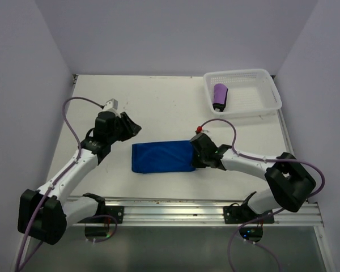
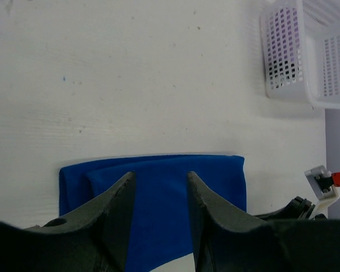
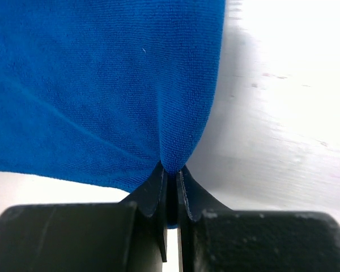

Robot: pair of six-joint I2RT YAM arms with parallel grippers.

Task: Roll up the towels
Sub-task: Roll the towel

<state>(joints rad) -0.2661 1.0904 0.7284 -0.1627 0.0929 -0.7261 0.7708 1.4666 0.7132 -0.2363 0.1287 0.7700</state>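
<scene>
The bright blue towel [image 1: 162, 157] lies folded flat in the middle of the table. It also shows in the left wrist view [image 2: 158, 192] and the right wrist view [image 3: 102, 85]. My right gripper [image 1: 196, 154] is shut on the towel's right edge, pinching the cloth between its fingertips [image 3: 170, 173]. My left gripper [image 1: 131, 127] is open and empty, raised off the towel's upper left corner; the towel shows between its fingers [image 2: 159, 181]. A purple cylinder with a black end lies in the white mesh basket [image 1: 266, 76].
The basket stands at the table's back right corner; its wall shows in the left wrist view [image 2: 283, 62]. A metal rail [image 1: 175, 207] runs along the near edge between the arm bases. Walls close in the table on the left, back and right.
</scene>
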